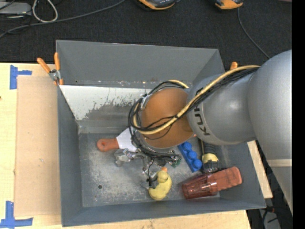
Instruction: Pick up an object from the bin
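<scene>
- Dark floor (105,18) lies behind the grey metal bin (66,175).
- The arm's orange cover (164,118) hangs over the bin's middle.
- The jaws point down just beside a yellow rubber duck (160,186) near the front wall; whether they are spread or pressed together, I cannot tell.
- A blue block (189,156) and a reddish tumbler (212,182) lie nearby.

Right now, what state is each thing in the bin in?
gripper: down in the bin, beside the yellow duck.
yellow duck: on the bin floor, not lifted.
red cup: lying on its side.
blue block: lying flat, partly under the arm.
orange-handled tool: lying flat.
</scene>
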{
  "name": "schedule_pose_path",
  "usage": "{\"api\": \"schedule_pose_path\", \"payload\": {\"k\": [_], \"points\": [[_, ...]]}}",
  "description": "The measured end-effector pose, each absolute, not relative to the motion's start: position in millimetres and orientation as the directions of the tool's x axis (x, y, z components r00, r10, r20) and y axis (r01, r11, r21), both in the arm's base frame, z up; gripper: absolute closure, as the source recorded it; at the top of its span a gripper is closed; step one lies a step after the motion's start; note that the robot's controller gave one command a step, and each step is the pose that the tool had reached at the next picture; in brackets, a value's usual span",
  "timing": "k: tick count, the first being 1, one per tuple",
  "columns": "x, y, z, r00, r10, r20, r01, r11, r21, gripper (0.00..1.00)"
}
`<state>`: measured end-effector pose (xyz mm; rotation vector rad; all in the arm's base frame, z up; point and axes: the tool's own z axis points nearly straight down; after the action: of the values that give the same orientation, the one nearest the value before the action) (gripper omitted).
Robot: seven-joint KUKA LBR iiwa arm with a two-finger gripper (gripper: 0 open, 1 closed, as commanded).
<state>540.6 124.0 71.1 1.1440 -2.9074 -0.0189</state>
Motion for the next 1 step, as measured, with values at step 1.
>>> {"api": "schedule_pose_path", "payload": {"k": [1], "points": [[554.0,139.9,70.1,-0.696,-0.718,0.007,-0.718,0.696,0.019,1.00]]}}
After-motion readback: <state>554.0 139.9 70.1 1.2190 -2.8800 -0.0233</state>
